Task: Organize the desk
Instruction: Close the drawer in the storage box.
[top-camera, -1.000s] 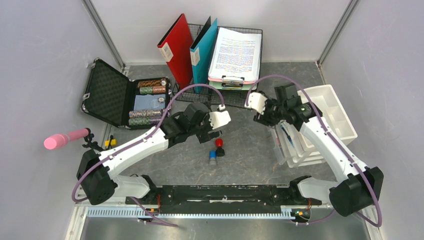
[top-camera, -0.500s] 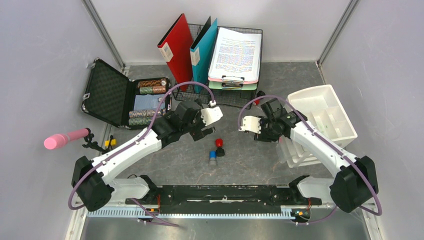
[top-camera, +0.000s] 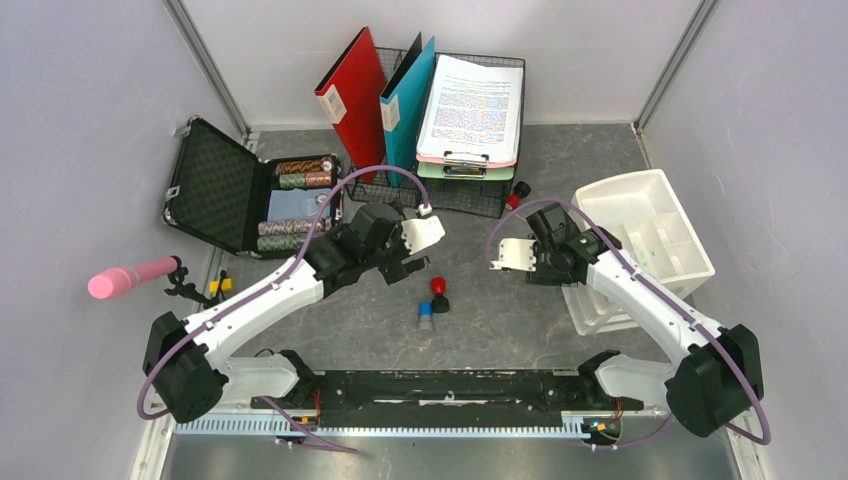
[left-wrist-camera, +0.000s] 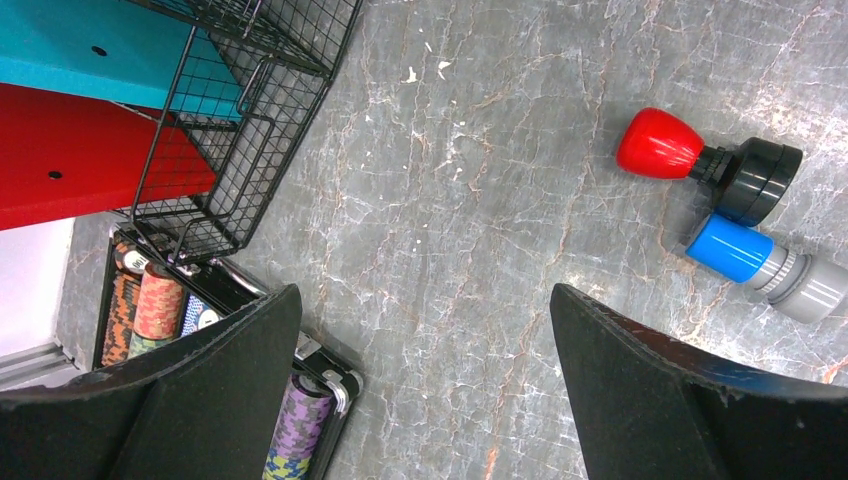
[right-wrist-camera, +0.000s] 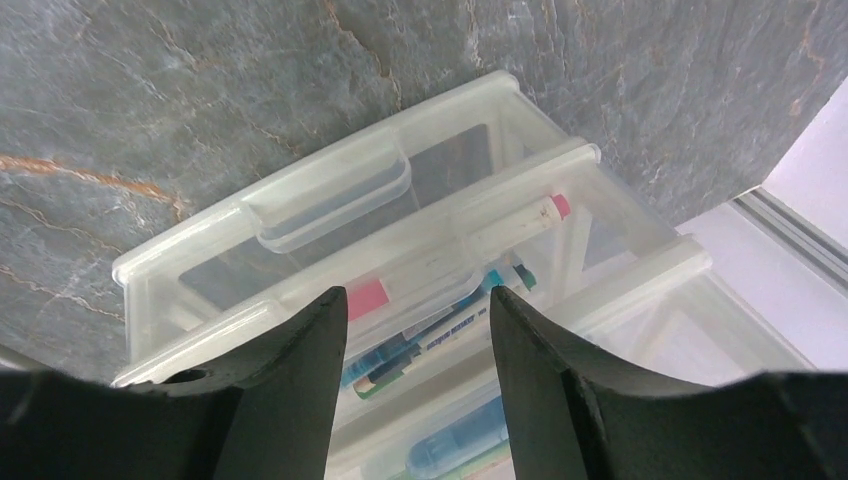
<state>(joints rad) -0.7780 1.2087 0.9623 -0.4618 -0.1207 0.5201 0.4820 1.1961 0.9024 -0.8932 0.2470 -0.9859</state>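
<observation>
The desk (top-camera: 480, 300) is a dark-grey stone-look tabletop. A red-knobbed stamp with a black base (top-camera: 438, 290) and a blue-and-grey stamp (top-camera: 425, 317) lie on it at the middle. My left gripper (top-camera: 398, 264) is open and empty just left of them. In the left wrist view it (left-wrist-camera: 425, 300) hangs over bare desk, with the red stamp (left-wrist-camera: 660, 145) and the blue stamp (left-wrist-camera: 735, 248) at the upper right. My right gripper (top-camera: 568, 272) is open and empty. In the right wrist view it (right-wrist-camera: 418, 300) is over a clear drawer unit (right-wrist-camera: 330, 190) that holds markers.
An open black case of poker chips (top-camera: 290, 205) lies at the left. A wire rack (top-camera: 440, 190) at the back holds a red folder (top-camera: 352, 95), a teal folder (top-camera: 405, 100) and a clipboard (top-camera: 472, 105). Another red stamp (top-camera: 517, 190) lies beside the rack. A white divided tray (top-camera: 650, 215) sits at the right.
My right gripper has swung from the far middle toward the near side, over the drawer unit. My left gripper has pulled back a little to the left.
</observation>
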